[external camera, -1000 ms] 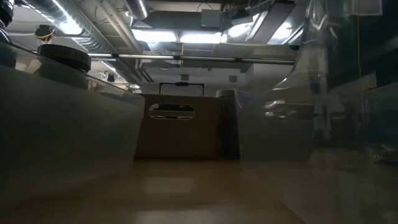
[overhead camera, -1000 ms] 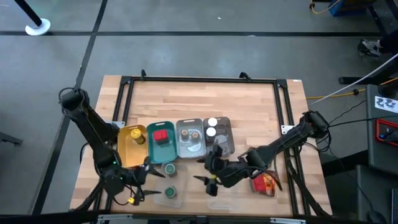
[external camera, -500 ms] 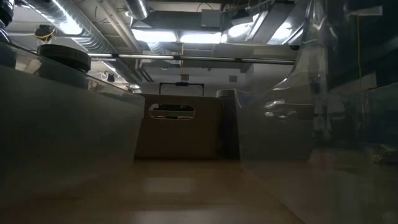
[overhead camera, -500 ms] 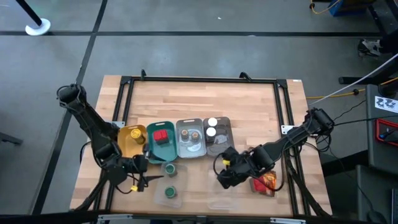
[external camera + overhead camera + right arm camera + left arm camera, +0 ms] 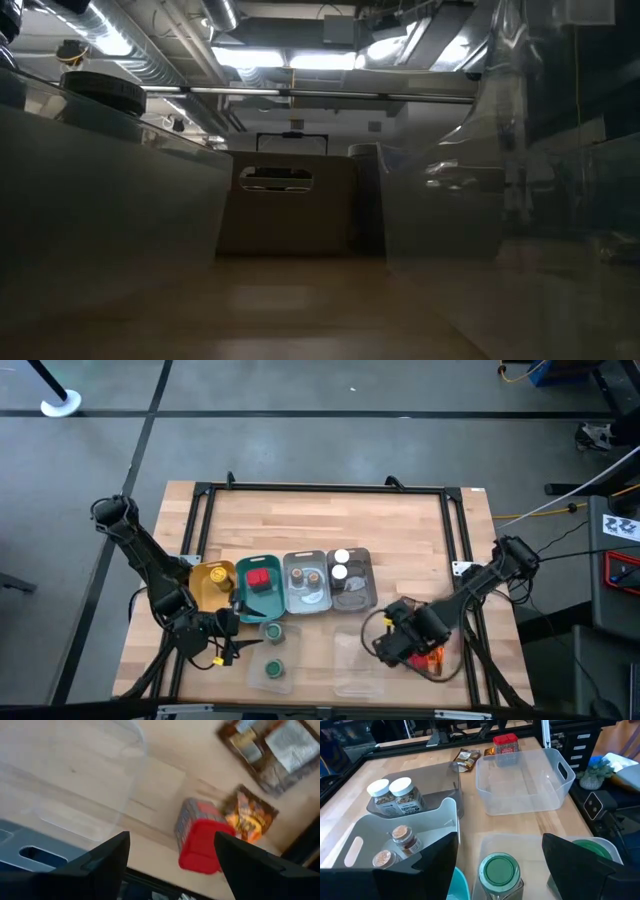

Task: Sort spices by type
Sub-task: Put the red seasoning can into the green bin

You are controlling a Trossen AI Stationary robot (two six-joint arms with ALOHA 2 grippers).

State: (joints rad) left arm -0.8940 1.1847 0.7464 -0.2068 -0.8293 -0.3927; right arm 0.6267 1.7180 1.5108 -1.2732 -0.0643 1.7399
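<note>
While both sets of jaws stand apart, right gripper (image 5: 392, 650) hovers lower right near red box (image 5: 198, 838); left gripper (image 5: 222, 645) lower left beside green-capped jar (image 5: 500, 872).

A pale wooden worktop (image 5: 330, 530) in a black frame carries a row of four trays: yellow tray (image 5: 205, 603), teal tray (image 5: 247, 603), light grey tray (image 5: 308, 600), dark grey tray (image 5: 362, 592). Nearer the front lie a green-capped jar (image 5: 272, 631), a clear bin (image 5: 357, 660), a red box (image 5: 199, 842) and pouches (image 5: 265, 745).

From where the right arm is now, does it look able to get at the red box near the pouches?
Probably yes: the right gripper is open, the red box lies bare on the table just ahead of it, and nothing stands between.
</note>
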